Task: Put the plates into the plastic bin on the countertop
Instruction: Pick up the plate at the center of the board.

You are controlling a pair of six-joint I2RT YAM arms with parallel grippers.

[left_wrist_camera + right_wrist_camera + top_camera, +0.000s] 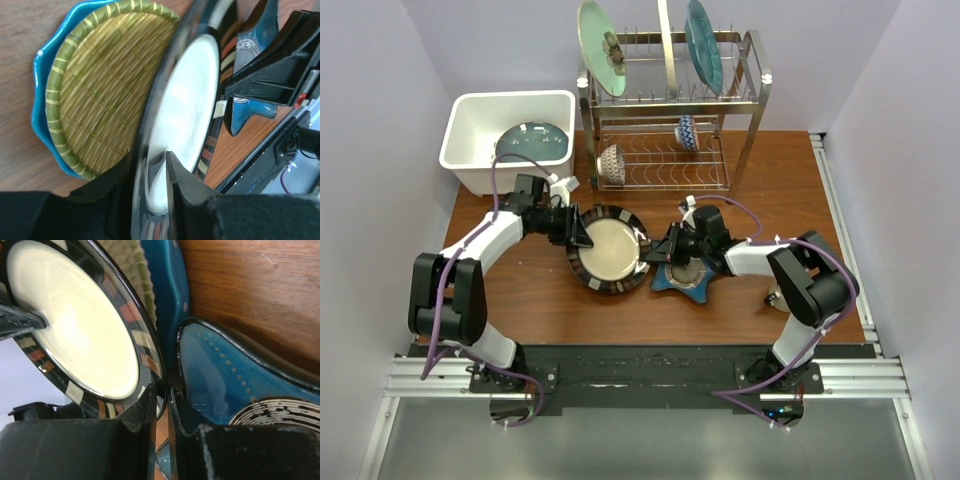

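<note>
Top external view: the striped plate [610,252], with its cream middle, is seen in the middle of the table [770,200], just nearer than the dish rack [756,95]. It is not in the plastic bin [458,135], which is set at the far left. One dark teal plate [532,142] is already laid inside that bin.

The striped plate is held at its right edge by the right gripper [657,250]. In the right wrist view its fingers [135,415] are closed tight on the rim. The left edge is met by the left gripper [578,232]. In the left wrist view one finger [180,185] is set on the cream face and the other is under the plate. It cannot be told if the rim is squeezed yet.

Under the striped plate a woven yellow-green plate [100,85] is seen, stacked on a bright blue wavy plate [42,100]. Just to the right, the dark blue star plate [692,280] is laid flat on the table, under the right gripper
</note>
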